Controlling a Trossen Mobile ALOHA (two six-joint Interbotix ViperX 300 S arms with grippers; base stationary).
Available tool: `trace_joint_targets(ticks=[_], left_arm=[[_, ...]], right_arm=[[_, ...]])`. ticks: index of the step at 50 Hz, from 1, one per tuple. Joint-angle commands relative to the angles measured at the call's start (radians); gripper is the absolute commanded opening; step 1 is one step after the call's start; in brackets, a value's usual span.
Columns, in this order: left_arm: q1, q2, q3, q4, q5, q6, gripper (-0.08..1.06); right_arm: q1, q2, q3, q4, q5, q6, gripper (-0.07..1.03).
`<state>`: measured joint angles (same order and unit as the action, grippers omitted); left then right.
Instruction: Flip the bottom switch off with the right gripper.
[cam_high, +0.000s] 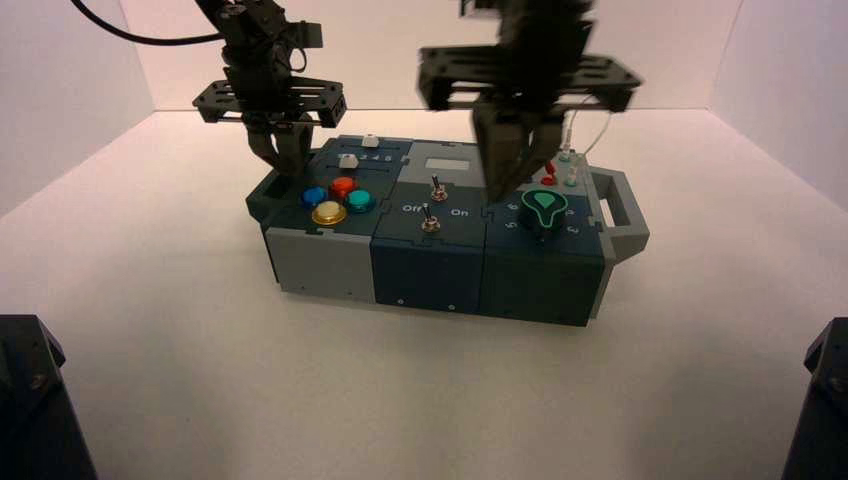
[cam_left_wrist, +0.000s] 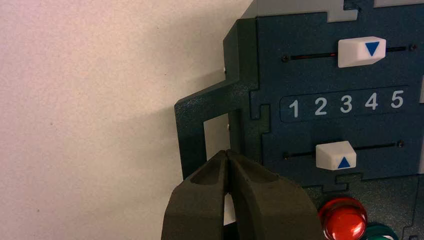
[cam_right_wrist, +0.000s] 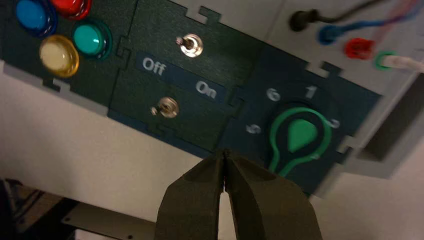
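One camera sits high up behind both arms and looks down on the whole dark blue and grey box standing on the white worktop. The left wrist camera looks straight down, very close, at the box's end with two white sliders. The right wrist camera looks down from a little farther off at the round coloured buttons, two silver toggle switches and the green knob. All three views show the red button.

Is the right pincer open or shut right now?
Shut. In the right wrist view the right pincer has its fingertips pressed together, hanging above the box near the green knob, holding nothing.
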<state>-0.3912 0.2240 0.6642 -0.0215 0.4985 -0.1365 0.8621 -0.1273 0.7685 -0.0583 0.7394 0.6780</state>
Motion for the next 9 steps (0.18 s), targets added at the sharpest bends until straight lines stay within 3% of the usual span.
trace_joint_targets(ticks=[1, 9], left_arm=[[0.017, 0.011, 0.011, 0.008, -0.015, 0.009, -0.03], [0.017, 0.017, -0.006, 0.008, -0.015, 0.008, -0.03]], right_arm=[[0.002, -0.092, 0.034, -0.018, -0.029, -0.002, -0.02], [-0.005, -0.164, 0.092, -0.028, -0.048, -0.003, -0.02]])
